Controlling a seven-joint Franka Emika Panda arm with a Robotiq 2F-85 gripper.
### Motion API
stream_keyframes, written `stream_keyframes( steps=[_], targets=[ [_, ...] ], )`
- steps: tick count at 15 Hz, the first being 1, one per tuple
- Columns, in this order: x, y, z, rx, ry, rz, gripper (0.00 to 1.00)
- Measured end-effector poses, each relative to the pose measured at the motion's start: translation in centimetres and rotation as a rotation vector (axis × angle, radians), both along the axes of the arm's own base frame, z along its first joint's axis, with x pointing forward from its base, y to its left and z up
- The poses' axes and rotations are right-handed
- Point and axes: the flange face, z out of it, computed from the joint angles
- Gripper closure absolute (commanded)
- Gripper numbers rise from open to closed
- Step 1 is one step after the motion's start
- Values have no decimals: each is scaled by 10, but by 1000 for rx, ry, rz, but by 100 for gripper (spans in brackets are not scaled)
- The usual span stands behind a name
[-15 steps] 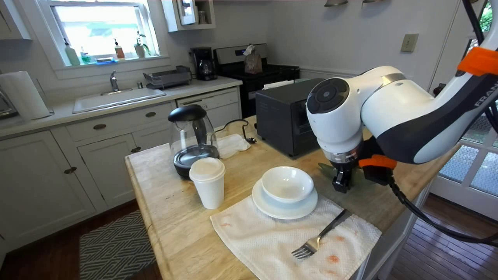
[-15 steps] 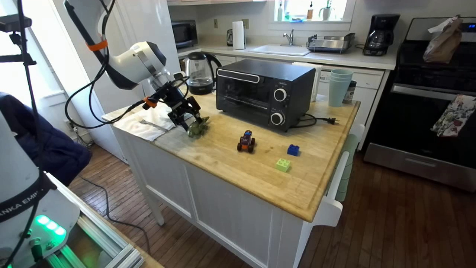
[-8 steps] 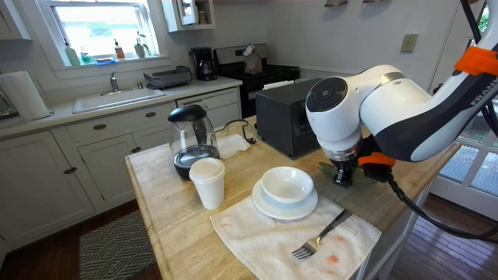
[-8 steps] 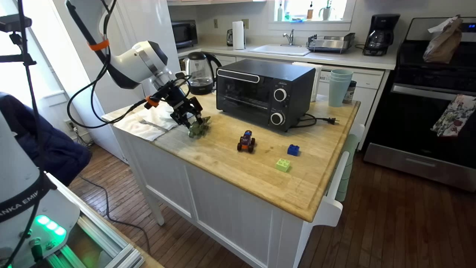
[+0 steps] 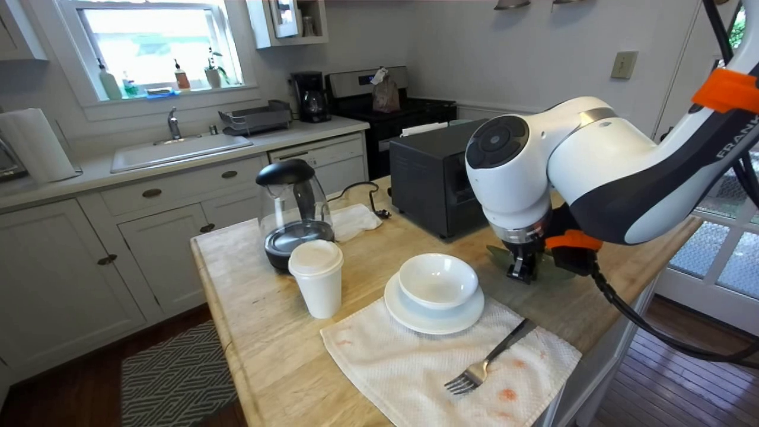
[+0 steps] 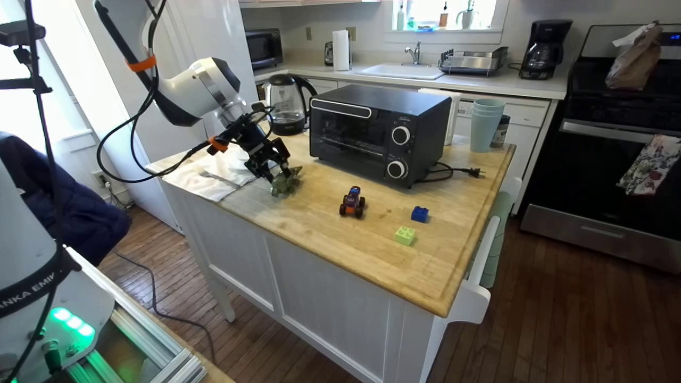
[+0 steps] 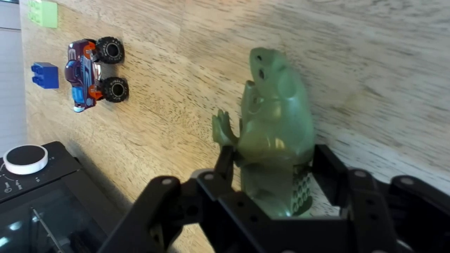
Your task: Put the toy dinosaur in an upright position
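The green toy dinosaur point(image 7: 281, 119) lies on its side on the wooden table in the wrist view, its head away from the gripper and one clawed limb sticking out. My gripper point(image 7: 272, 151) is shut on the toy's body, with a black finger against each flank. Its rear part passes under the gripper and is partly hidden. In an exterior view the toy dinosaur point(image 6: 286, 182) rests on the tabletop beneath the gripper point(image 6: 280, 174). From another side only a green end of the toy dinosaur point(image 5: 500, 255) and a bit behind the gripper point(image 5: 522, 274) show.
A toy truck point(image 6: 352, 202), a blue block point(image 6: 419, 214) and a lime block point(image 6: 405, 235) sit on the table. The black toaster oven point(image 6: 378, 133) stands close behind. Nearby are a white bowl point(image 5: 439, 281) on a plate, a fork point(image 5: 489, 359), a paper cup point(image 5: 317, 279) and a kettle point(image 5: 296, 216).
Over the last second the fingers came together on the toy dinosaur. The gripper moved very slightly, and the toy shifted a little to the right in an exterior view.
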Motion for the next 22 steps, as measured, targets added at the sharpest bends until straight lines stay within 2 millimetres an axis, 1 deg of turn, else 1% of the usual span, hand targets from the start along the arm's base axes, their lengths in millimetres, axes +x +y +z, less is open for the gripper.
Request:
stream_keyframes(
  steps=[4, 8, 18, 22],
  targets=[
    [3, -5, 3, 22, -7, 3, 65],
    [6, -15, 9, 75, -28, 7, 65],
    [9, -52, 32, 309, -65, 5, 65],
    [8, -62, 38, 406, -74, 3, 65]
  ],
)
